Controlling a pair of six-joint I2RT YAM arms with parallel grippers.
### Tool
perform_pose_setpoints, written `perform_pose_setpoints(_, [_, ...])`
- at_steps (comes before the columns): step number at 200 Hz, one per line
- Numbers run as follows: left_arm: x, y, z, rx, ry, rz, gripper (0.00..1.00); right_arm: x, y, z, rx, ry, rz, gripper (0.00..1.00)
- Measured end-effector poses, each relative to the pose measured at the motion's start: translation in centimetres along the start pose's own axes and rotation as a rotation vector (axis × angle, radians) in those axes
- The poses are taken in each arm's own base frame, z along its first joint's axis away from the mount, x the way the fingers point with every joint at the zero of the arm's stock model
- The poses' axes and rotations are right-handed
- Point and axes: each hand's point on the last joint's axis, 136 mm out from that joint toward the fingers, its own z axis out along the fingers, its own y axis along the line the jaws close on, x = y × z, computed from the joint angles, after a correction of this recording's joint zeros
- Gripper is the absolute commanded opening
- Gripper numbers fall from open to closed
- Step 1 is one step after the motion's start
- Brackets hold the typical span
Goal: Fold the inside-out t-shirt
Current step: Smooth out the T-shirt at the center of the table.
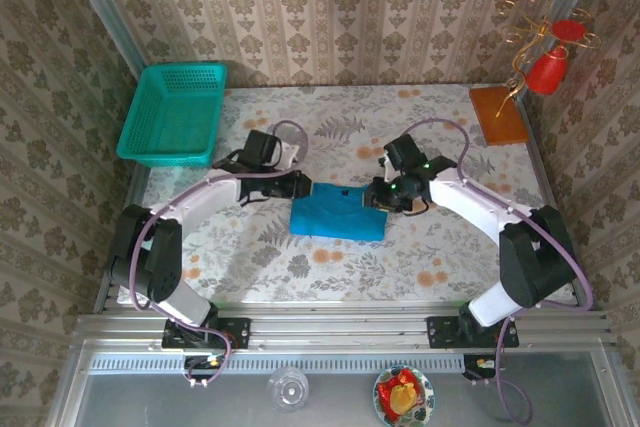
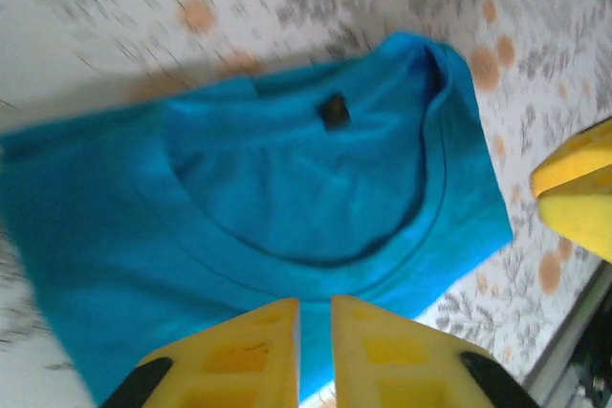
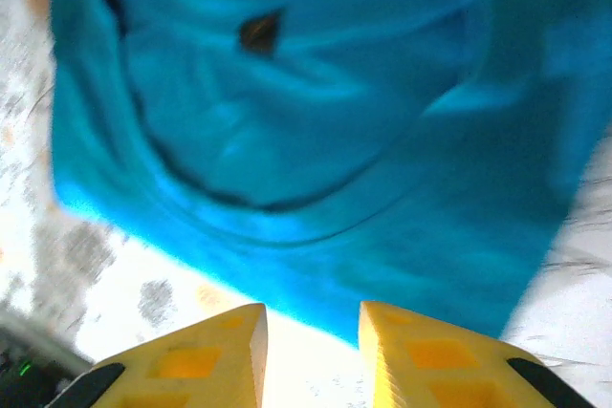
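Note:
The inside-out t-shirt (image 1: 340,212) lies folded into a teal-blue rectangle in the middle of the table, neckline up with a small dark tag (image 2: 333,110) showing. My left gripper (image 1: 300,185) hovers at the shirt's back left corner. In the left wrist view its yellow fingers (image 2: 316,303) stand a narrow gap apart above the cloth (image 2: 268,198), holding nothing. My right gripper (image 1: 383,195) is at the back right corner. Its fingers (image 3: 313,311) are open over the shirt's edge (image 3: 316,140) and the table, with nothing between them.
A green mesh basket (image 1: 175,112) stands at the back left. An orange-brown board (image 1: 497,114) lies at the back right under a red hanging ornament (image 1: 548,67). A glass (image 1: 288,387) and a plate (image 1: 403,394) sit below the near rail.

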Motion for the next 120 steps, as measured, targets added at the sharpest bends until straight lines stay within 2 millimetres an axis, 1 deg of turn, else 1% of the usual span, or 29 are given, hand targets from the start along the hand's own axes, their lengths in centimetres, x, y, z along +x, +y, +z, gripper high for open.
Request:
perform_pose_setpoints(21, [2.1, -0.3, 1.5, 0.005, 0.062, -0.030, 0.07, 1.4, 1.8, 2.3, -0.077, 0.073, 0.003, 0.30])
perform_pose_setpoints(35, [3.0, 0.2, 2.6, -0.009, 0.095, -0.059, 0.06, 1.9, 2.1, 3.6, -0.103, 0.108, 0.020, 0.29])
perform_pose_setpoints(51, [4.0, 1.5, 3.8, -0.041, 0.127, -0.096, 0.04, 2.1, 1.6, 4.8, -0.103, 0.130, 0.044, 0.29])
perform_pose_setpoints(63, [4.8, 2.6, 4.6, -0.066, 0.152, -0.123, 0.04, 2.2, 0.8, 5.7, -0.087, 0.145, 0.063, 0.27])
perform_pose_setpoints(78, [5.6, 3.7, 5.7, -0.082, 0.182, -0.149, 0.00, 2.4, -0.5, 6.9, -0.057, 0.160, 0.086, 0.26])
perform_pose_setpoints(90, [5.5, 3.7, 6.0, -0.065, 0.183, -0.156, 0.00, 2.4, -1.1, 7.4, -0.046, 0.171, 0.102, 0.26])
perform_pose_setpoints(120, [5.3, 3.6, 5.8, -0.059, 0.172, -0.154, 0.01, 2.2, -1.0, 7.2, -0.057, 0.168, 0.104, 0.26])
